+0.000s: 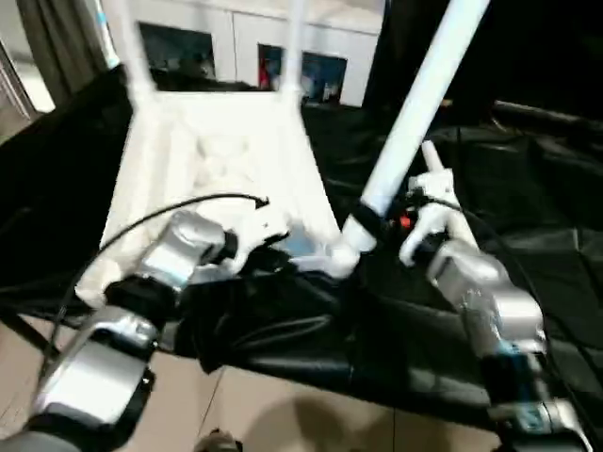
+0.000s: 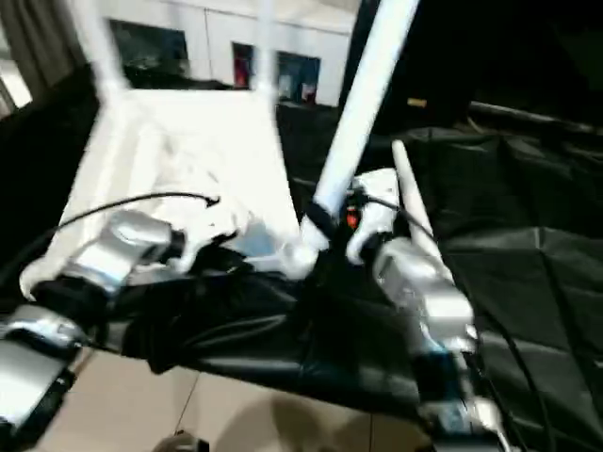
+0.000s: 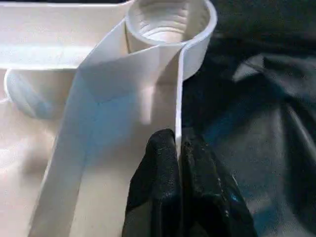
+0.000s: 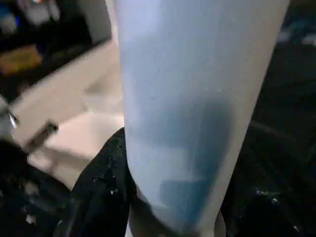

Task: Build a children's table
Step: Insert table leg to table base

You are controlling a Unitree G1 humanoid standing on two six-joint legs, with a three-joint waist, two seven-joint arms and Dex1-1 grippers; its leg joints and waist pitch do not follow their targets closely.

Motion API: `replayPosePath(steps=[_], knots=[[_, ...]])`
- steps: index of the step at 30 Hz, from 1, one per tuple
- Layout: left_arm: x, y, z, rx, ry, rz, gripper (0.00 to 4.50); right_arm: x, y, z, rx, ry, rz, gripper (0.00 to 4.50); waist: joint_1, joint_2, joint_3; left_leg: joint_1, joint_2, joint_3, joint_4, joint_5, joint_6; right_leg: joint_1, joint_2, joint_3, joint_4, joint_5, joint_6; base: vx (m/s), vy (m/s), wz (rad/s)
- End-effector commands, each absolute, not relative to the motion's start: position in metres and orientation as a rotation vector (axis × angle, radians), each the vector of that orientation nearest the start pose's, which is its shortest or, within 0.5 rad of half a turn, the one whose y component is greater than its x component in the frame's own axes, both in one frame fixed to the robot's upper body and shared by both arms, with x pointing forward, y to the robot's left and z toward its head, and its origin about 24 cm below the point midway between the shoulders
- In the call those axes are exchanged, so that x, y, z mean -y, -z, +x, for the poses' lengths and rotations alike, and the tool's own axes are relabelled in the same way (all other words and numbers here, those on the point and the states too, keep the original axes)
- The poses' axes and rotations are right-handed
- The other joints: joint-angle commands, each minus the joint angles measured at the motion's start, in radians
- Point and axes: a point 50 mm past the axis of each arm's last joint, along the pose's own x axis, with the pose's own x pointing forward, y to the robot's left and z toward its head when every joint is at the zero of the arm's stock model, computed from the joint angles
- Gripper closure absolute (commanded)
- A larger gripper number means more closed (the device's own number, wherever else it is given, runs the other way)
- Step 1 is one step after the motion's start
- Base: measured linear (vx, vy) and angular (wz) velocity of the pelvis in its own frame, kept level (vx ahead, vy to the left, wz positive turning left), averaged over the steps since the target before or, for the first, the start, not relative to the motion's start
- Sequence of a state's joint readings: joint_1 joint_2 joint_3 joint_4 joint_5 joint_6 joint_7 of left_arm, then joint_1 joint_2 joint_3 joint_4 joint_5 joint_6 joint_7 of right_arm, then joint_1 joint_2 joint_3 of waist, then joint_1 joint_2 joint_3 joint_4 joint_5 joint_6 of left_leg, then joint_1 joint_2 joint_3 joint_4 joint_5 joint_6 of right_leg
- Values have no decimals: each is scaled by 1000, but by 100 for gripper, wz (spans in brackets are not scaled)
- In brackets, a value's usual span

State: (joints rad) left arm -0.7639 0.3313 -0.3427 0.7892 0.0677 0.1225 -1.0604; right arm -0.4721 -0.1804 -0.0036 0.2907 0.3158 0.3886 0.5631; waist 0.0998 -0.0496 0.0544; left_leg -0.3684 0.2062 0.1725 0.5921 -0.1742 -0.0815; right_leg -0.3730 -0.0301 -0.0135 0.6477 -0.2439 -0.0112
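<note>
Black-draped counter [image 1: 283,348] carries the upturned table top [image 1: 221,160], two far legs standing; my left gripper [image 3: 178,148] pinches its near rim beside an empty socket [image 3: 168,22] while my right gripper [image 1: 363,226] clasps the third leg [image 1: 415,113] at the adjacent corner, one more remaining

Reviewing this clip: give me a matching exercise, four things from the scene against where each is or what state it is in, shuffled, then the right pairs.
Things:
1. left hand
2. right hand
3. near corner socket
4. far legs

States:
A. open, with no leg in it yet
B. closed around a tilted leg
C. standing upright in the table top
D. pinched shut on a thin edge of the table top

Pairs: 1-D, 2-B, 3-A, 4-C
</note>
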Motion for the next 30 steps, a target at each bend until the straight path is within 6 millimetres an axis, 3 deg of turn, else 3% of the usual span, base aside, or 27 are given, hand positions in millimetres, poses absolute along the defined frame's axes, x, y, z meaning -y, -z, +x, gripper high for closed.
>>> replayPosePath(steps=[1, 5, 6, 9, 14, 19, 20, 23, 25, 30], knots=[[-126, -52, 344, -510, 1138, 442, 446, 130, -85, 335, -184, -697, 151, 259, 4, -10, -67, 14, 23, -3, -59, -53, 25, 45, -100, 35, -64, 121, -223, 0, 0, 0], [-127, -54, 344, -505, 1118, 434, 450, 129, -87, 343, -211, -722, 160, 260, 6, -11, -67, 13, 24, -4, -59, -43, 37, 46, -102, 35, -62, 138, -217, 0, 0, 0], [-127, -55, 344, -495, 1125, 445, 450, 128, -85, 344, -224, -722, 158, 260, 5, -16, -65, 13, 24, -3, -61, -51, 35, 45, -101, 34, -65, 117, -217, 0, 0, 0], [-129, -55, 341, -495, 1137, 441, 450, 124, -75, 349, -247, -720, 147, 260, 4, -8, -65, 14, 26, -4, -62, -62, 22, 42, -104, 34, -67, 83, -221, 0, 0, 0], [-134, -51, 336, -520, 1157, 453, 450, 120, -65, 350, -290, -719, 145, 260, -1, -11, -67, 13, 25, -3, -60, -37, 36, 44, -101, 33, -61, 137, -231, 0, 0, 0], [-134, -52, 336, -499, 1152, 430, 450, 118, -59, 352, -331, -725, 138, 260, -3, -17, -65, 13, 25, -2, -62, -49, 37, 43, -101, 33, -64, 99, -223, 0, 0, 0], [-133, -53, 335, -492, 1156, 419, 450, 117, -58, 352, -336, -735, 133, 260, -5, -24, -63, 13, 26, -1, -63, -56, 36, 42, -102, 33, -67, 82, -220, 0, 0, 0], [-133, -56, 334, -489, 1168, 409, 450, 112, -55, 354, -356, -762, 88, 260, -7, -17, -64, 13, 29, -2, -64, -63, 29, 40, -104, 33, -67, 64, -223, 0, 0, 0], [-133, -57, 334, -491, 1175, 412, 450, 110, -55, 355, -370, -768, 75, 260, -10, -22, -63, 14, 27, -1, -64, -60, 28, 39, -100, 32, -67, 73, -222, 0, 0, 0], [-133, -59, 335, -492, 1181, 411, 450, 107, -57, 357, -382, -788, 63, 260, -12, -23, -64, 15, 27, -2, -65, -68, 26, 40, -101, 34, -67, 74, -224, 0, 0, 0]])
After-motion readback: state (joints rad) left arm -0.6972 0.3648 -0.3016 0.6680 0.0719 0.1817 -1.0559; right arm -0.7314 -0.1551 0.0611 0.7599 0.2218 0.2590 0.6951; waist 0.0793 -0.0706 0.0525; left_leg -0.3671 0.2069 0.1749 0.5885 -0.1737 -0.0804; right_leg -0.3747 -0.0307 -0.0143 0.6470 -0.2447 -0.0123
